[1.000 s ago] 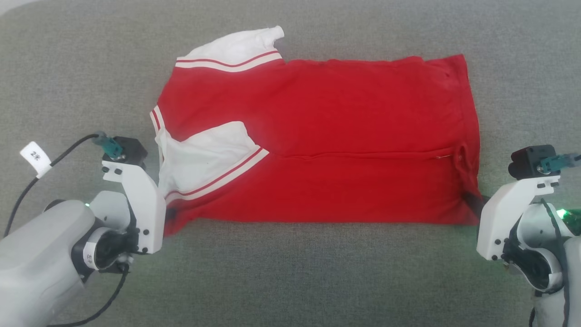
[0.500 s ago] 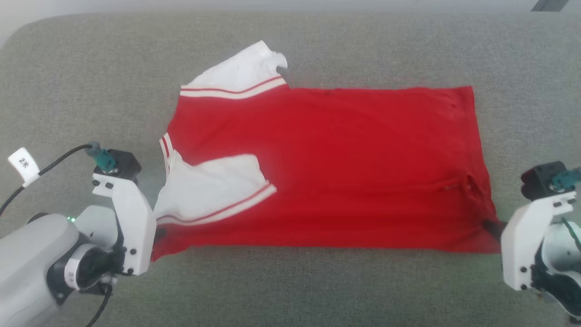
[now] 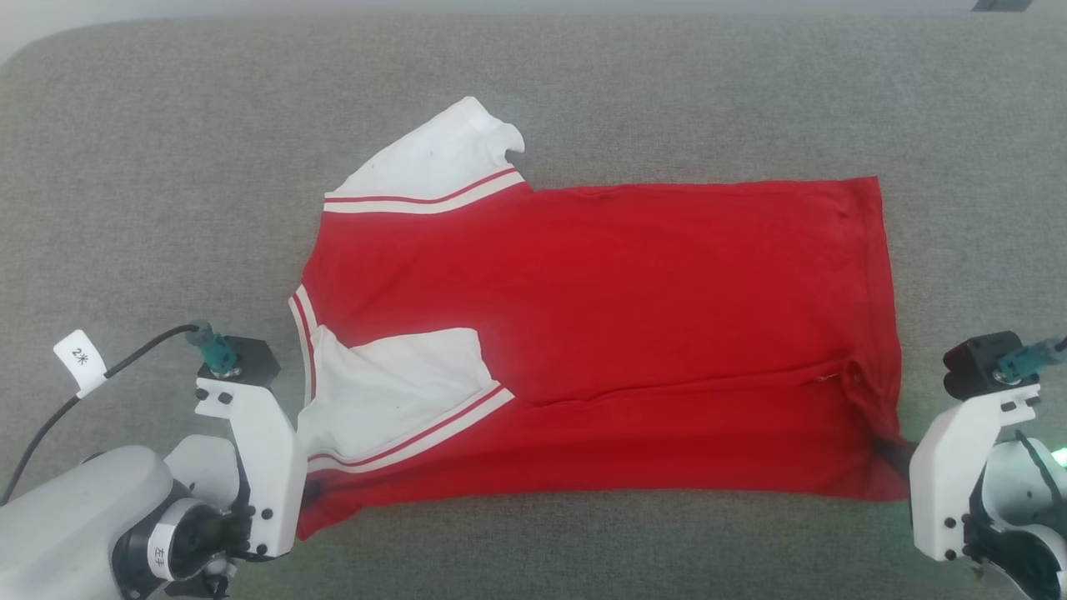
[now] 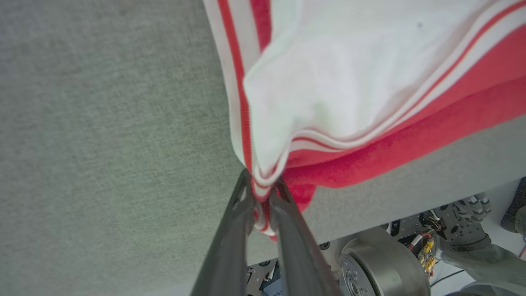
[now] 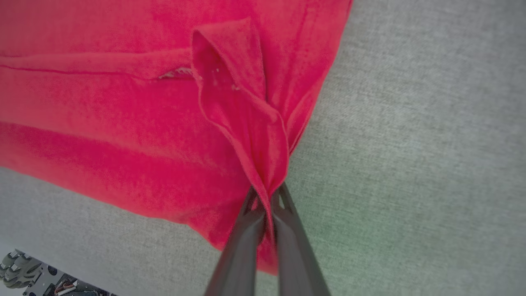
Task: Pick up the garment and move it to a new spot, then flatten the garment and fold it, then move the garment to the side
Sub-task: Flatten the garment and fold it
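In the left claw [image 3: 315, 492], low at the left of the head view, clamped tight: the near left corner of the garment [image 3: 625, 333], just beside the folded-in near sleeve [image 3: 392, 392], white with red-striped trim. In the right claw [image 3: 892, 450], at the lower right, pinched the same way: the near right corner, bunched into a small pucker. Between the two, spread red and mostly flat across the grey cloth-covered worktop [image 3: 167, 167], with the far sleeve [image 3: 433, 158] sticking out at the upper left.

From the left wrist: two dark fingers [image 4: 230, 246] drawn together on a wad of white-and-red striped trim. Above them, white sleeve and red body fanning away. Past the worktop's edge, at the lower right, the robot base [image 4: 370, 267].

From the right wrist: fingers [image 5: 242, 246] closed on a gathered fold of red cloth. Rising from the grip, a raised ridge; crossing to the left, a long crease. To the right, bare grey worktop.
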